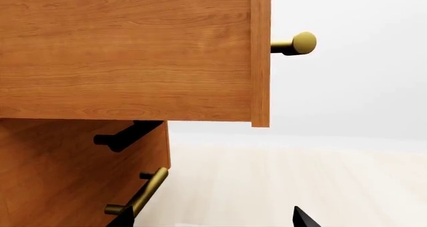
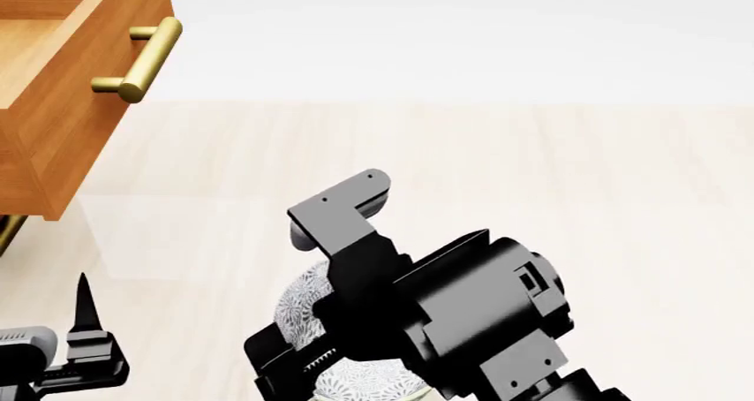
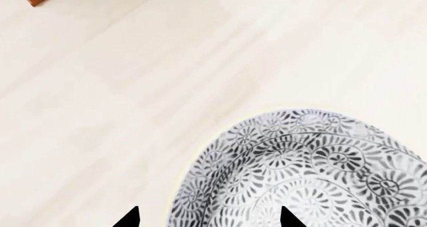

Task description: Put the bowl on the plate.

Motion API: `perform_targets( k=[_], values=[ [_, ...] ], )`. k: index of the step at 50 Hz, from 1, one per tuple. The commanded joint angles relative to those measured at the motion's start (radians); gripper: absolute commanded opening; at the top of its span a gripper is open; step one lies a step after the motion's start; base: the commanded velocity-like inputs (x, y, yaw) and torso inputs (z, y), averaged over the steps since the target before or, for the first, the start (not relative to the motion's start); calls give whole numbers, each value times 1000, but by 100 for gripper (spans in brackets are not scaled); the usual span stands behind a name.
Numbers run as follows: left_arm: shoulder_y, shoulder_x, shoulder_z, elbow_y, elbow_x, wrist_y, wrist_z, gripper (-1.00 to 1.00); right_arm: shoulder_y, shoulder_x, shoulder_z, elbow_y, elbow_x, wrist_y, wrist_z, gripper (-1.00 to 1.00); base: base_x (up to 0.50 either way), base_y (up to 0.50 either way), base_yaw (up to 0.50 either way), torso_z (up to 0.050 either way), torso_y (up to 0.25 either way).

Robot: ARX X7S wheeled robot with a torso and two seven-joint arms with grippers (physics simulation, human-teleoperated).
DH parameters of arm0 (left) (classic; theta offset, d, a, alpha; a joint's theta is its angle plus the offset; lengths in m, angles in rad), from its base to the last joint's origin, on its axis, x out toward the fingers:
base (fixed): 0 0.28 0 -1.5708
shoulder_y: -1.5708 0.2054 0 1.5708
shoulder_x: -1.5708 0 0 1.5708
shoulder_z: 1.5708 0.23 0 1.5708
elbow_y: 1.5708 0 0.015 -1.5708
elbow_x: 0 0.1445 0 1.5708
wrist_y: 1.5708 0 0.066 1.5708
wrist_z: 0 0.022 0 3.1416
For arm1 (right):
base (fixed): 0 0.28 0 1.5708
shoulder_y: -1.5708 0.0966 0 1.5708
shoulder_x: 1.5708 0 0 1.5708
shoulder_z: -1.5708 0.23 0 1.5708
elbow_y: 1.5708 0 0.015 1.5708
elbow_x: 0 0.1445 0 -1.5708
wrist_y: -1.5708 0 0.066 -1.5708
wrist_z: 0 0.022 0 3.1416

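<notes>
Your bowl (image 3: 307, 172) is not yet held by the right gripper (image 3: 207, 219): in the right wrist view the two fingertips straddle its rim, one tip outside the wall and one over the patterned inside, so the jaws stand wide open on either side of the rim. In the head view the bowl (image 2: 309, 306) shows only as patterned patches behind the black right arm (image 2: 471, 321), low in the view, with pale floor (image 2: 531, 171) showing beyond it. Whether it rests on the floor or on something else you cannot tell from here. So the pick-up is not done; what is left is the grasp, the lift, the carry and the set-down, and the plate is in none of the three pictures, so you have to find it first. For room: the floor ahead and to the right is open and bare. To the left stands the wooden cabinet (image 2: 53, 92) with a drawer (image 1: 133, 52) pulled out, its brass handle (image 2: 141, 58) sticking out. That projecting corner is the edge to mind. Your left gripper (image 2: 83, 317) sits low near the cabinet, holding nothing visible; both fingertips show, wide apart, so its jaws stand open.
</notes>
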Motion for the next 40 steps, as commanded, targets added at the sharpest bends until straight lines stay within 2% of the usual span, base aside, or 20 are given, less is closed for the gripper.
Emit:
perform_targets(
  k=[1, 40],
  values=[
    [0, -4, 4, 0, -3, 0, -5, 100, -13, -12, -27, 44, -9, -31, -10, 100, 0, 0, 0, 0, 0],
    [-4, -14, 12, -6, -15, 5, -17, 100, -32, -33, -86, 113, -15, -79, -27, 100, 0, 0, 0, 0, 0]
  ],
)
